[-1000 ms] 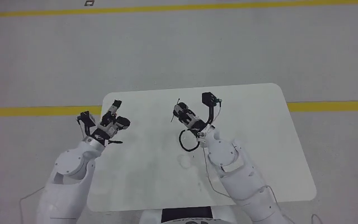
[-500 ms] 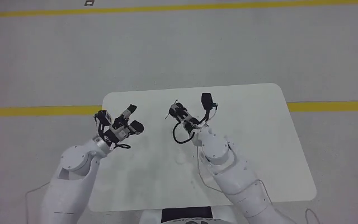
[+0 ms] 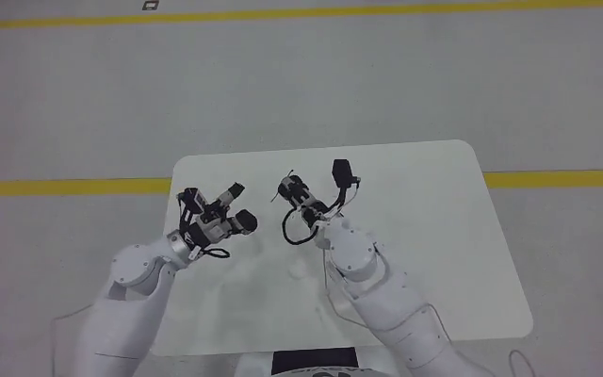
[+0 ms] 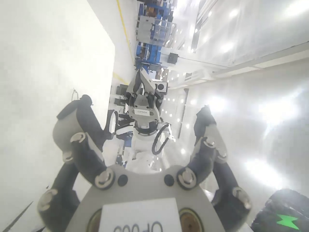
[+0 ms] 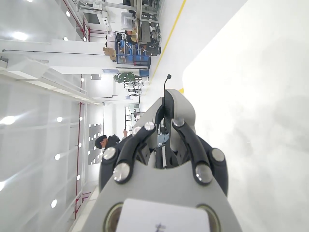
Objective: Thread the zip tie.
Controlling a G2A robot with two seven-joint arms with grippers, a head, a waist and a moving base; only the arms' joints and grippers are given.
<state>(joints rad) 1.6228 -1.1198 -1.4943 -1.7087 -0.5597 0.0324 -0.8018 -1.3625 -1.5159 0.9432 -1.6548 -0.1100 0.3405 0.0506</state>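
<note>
Our right end effector (image 5: 167, 100) is clamped on the black zip tie (image 5: 165, 83) above the white surface (image 3: 424, 236); our left end effector (image 4: 144, 107) faces it, fingers apart.

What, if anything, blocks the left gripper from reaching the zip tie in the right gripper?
Likely nothing, so probably yes. The left gripper is open and faces the right gripper, which is shut on the zip tie with one end sticking out; the gap between them looks free.

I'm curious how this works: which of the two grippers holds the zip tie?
The right gripper: its fingers pinch the thin black zip tie. The left gripper's fingers are spread wide, holding nothing.
</note>
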